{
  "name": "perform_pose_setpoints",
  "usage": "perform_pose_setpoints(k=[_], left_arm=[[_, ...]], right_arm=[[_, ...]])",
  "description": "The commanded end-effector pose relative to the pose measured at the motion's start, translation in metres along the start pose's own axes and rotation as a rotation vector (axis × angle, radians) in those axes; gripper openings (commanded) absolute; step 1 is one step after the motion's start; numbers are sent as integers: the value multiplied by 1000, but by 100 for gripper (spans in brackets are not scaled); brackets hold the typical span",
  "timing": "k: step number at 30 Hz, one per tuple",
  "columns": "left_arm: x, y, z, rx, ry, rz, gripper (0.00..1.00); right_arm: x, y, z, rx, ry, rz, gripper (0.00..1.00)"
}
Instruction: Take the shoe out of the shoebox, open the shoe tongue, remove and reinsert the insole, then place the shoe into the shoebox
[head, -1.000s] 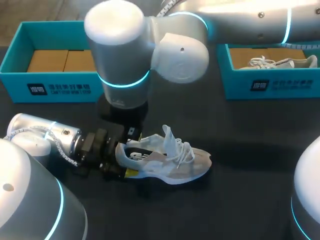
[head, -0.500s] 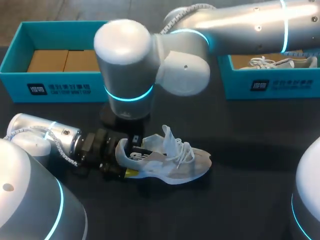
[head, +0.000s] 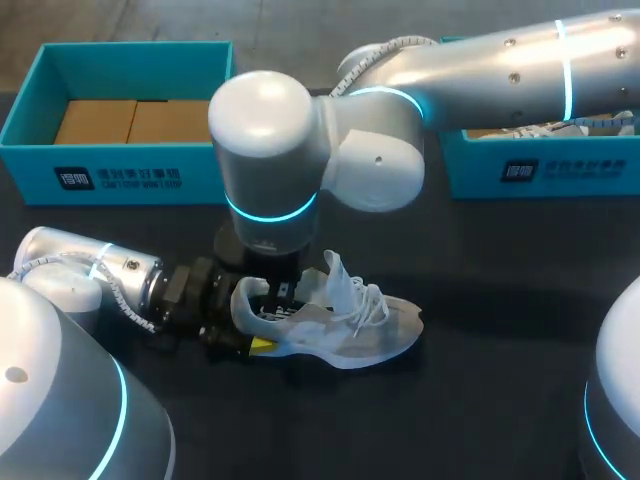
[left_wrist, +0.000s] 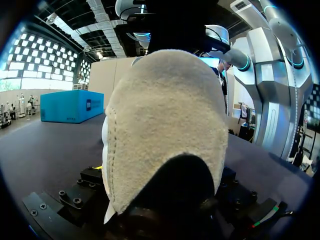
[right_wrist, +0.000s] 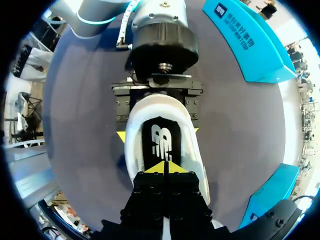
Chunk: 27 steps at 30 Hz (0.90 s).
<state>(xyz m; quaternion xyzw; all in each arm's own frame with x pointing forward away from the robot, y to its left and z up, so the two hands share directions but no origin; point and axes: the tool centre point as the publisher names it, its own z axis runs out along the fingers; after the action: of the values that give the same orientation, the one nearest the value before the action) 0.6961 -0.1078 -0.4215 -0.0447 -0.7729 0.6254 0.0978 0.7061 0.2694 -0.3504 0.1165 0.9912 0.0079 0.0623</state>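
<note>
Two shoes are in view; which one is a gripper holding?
The white shoe on the table, its heel clamped by the left gripper; the other shoe lies in the right-hand teal box, untouched.

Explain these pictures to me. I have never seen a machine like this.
This is a robot with two arms at a dark table. The wide picture looks down from above and behind the robot. The two round ones come from a camera on each arm's wrist. A white shoe stands on the table. At the far side are two teal boxes, the left box and the right box. The left gripper is shut on the shoe's heel, with a yellow tip on each side. The right gripper points down into the shoe's opening, its tips together over the black insole. Whether it pinches the insole cannot be seen.
</note>
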Motion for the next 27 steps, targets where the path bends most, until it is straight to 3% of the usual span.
perform_pose_setpoints(k=[1, 13, 27], left_arm=[[-1, 2, -1, 0, 1, 0, 0], [-1, 2, -1, 0, 1, 0, 0], [-1, 2, -1, 0, 1, 0, 0]], right_arm=[[-5, 0, 17, -2, 27, -1, 0], [-9, -20, 42, -7, 51, 44, 0], [-8, -48, 44, -19, 43, 98, 0]])
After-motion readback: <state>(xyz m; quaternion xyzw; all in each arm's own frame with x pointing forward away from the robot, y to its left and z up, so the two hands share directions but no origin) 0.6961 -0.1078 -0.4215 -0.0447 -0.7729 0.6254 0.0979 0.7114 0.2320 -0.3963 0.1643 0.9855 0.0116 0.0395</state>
